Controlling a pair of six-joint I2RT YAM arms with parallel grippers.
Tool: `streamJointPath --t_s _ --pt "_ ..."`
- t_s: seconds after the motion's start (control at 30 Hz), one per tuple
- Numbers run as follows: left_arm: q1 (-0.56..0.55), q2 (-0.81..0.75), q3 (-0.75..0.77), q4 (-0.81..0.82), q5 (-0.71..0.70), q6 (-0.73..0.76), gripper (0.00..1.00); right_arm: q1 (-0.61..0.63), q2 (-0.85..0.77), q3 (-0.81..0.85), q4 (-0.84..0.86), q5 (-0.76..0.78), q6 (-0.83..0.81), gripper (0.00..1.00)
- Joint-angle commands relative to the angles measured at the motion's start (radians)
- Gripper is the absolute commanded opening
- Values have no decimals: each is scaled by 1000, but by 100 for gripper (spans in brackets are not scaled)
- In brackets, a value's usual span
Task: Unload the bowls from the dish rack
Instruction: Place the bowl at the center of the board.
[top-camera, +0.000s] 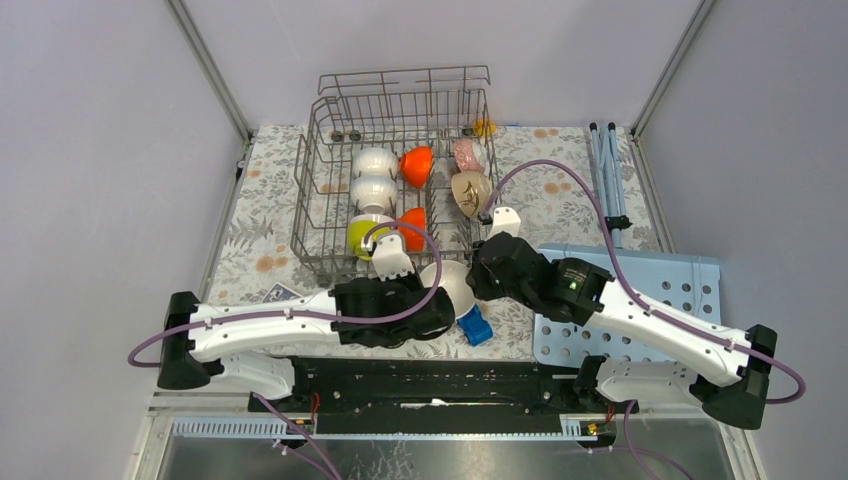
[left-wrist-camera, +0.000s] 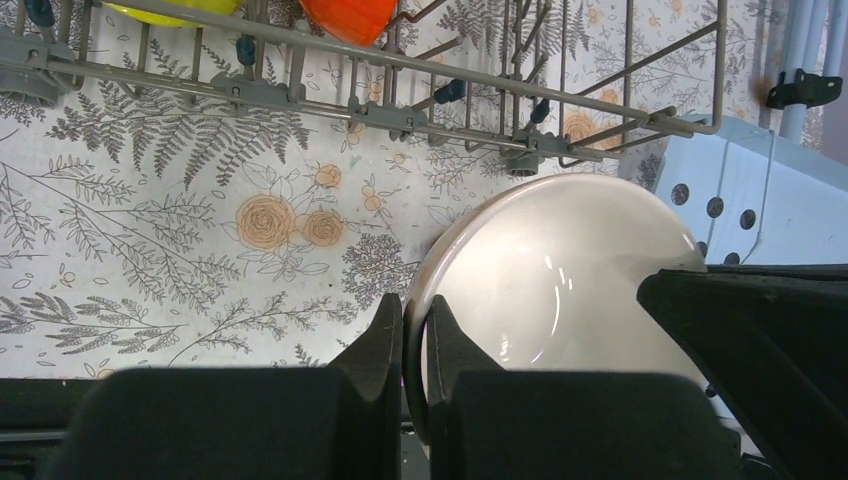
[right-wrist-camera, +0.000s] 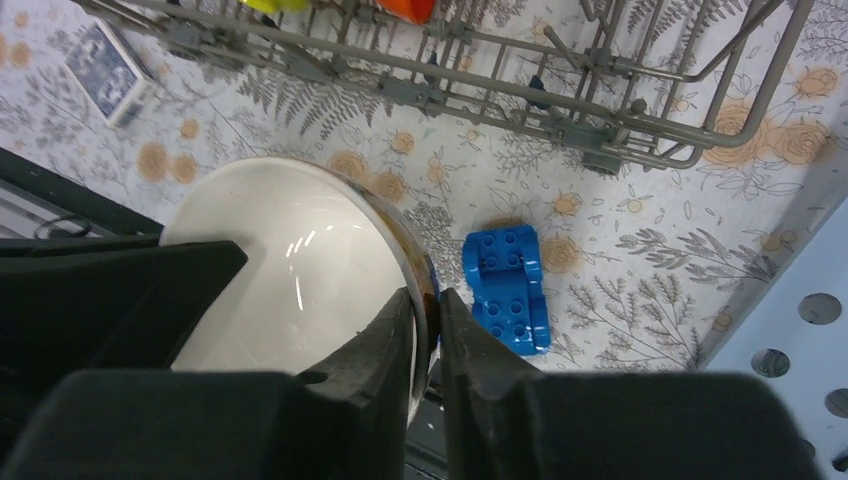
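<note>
Left tool (left-wrist-camera: 413, 330) and right tool (right-wrist-camera: 428, 320) each clamp the rim of the white bowl (top-camera: 452, 285) at its 9 and 3 o'clock, just 6 o'clock of the rack (left-wrist-camera: 385, 115).

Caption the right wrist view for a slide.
Right tool pinches rim of white bowl; blue toy car, dish rack beyond.

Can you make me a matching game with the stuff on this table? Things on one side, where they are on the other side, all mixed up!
Things:
1. green bowl
2. blue toy
3. wide white bowl
4. holey board

Places:
A. pinched at its rim by the left gripper and the right gripper
B. loose, right beside the wide white bowl
C. standing in the rack
D. under the right arm

Pairs: 1-C, 2-B, 3-A, 4-D
</note>
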Motion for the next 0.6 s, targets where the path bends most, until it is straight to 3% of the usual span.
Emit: streamJointPath --t_s 0.0,0.33,0.47,0.57 --pt "9 -60 9 73 -46 6 0 4 -44 15 99 -16 2 31" --pt "30 -141 52 132 -103 177 0 4 -104 49 69 -74 -25 97" --pt "150 -194 102 136 -104 314 0 4 -168 63 62 -96 -73 100" --pt "307 -237 147 177 -68 444 0 4 -246 32 83 -109 -140 100"
